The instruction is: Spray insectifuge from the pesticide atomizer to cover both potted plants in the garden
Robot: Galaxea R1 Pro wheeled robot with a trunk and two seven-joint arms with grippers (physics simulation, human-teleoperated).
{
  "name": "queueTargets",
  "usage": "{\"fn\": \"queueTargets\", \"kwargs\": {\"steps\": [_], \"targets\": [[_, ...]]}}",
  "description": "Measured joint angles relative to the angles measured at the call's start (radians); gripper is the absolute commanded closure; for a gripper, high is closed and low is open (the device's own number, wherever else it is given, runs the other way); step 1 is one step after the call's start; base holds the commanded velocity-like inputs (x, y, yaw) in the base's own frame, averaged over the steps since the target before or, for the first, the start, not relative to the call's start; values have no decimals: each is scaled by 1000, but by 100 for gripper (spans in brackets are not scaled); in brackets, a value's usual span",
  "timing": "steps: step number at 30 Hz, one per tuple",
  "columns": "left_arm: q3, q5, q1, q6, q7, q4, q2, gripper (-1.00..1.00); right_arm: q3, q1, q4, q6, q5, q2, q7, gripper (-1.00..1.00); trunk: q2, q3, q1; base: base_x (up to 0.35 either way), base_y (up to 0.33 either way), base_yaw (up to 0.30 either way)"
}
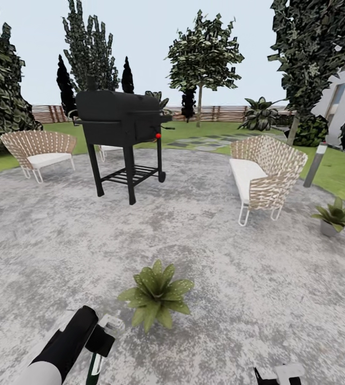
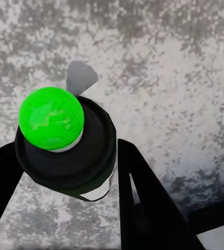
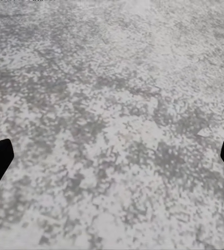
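Gripping the pesticide atomizer (image 2: 65, 151) between its two black fingers (image 2: 143, 208), the left gripper (image 1: 100, 342) has the bottle by its head, with the dark green body hanging below toward the paved patio (image 1: 236, 299); in the left wrist view the green spot sits on top of the black cap and a pale nozzle tip pokes out beyond it. Just ahead of this hand and a little toward the robot's right sits the nearer potted plant (image 1: 157, 293), a low rosette whose pot is hidden under its leaves. That is the relation the coming move turns on: the plant lies forward and inward of the left hand, close by, so the nozzle probably has to swing toward it rather than travel far. The bottle's long axis looks close to upright, though I cannot tell exactly which way the nozzle aims relative to the plant. The right gripper (image 1: 279, 374) hangs low on the other side with its fingertips spread wide and nothing between them, over bare paving. The second potted plant (image 1: 335, 216) stands well apart, far forward and off to the right, just right of the wicker bench (image 1: 266, 174), nearer the right arm's side than the left. A black grill (image 1: 122, 133) stands farther ahead on the patio.
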Motion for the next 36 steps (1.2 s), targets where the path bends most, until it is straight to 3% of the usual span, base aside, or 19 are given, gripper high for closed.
{"fn": "queueTargets", "kwargs": {"steps": [12, 22, 36], "targets": [[-8, 0, 0, -1, 0, 13, 3, 100, 0, 0, 0, 0, -1, 0, 0, -100, 0, 0, 0, 53, 0, 18], [-7, 2, 0, -46, 0, 11, -2, 100, 0, 0, 0, 0, -1, 0, 0, -100, 0, 0, 0, 13, 0, 0], [-10, 0, 0, -48, 0, 14, -8, 100, 0, 0, 0, 0, -1, 0, 0, -100, 0, 0, 0, 166, 0, 0]]}}
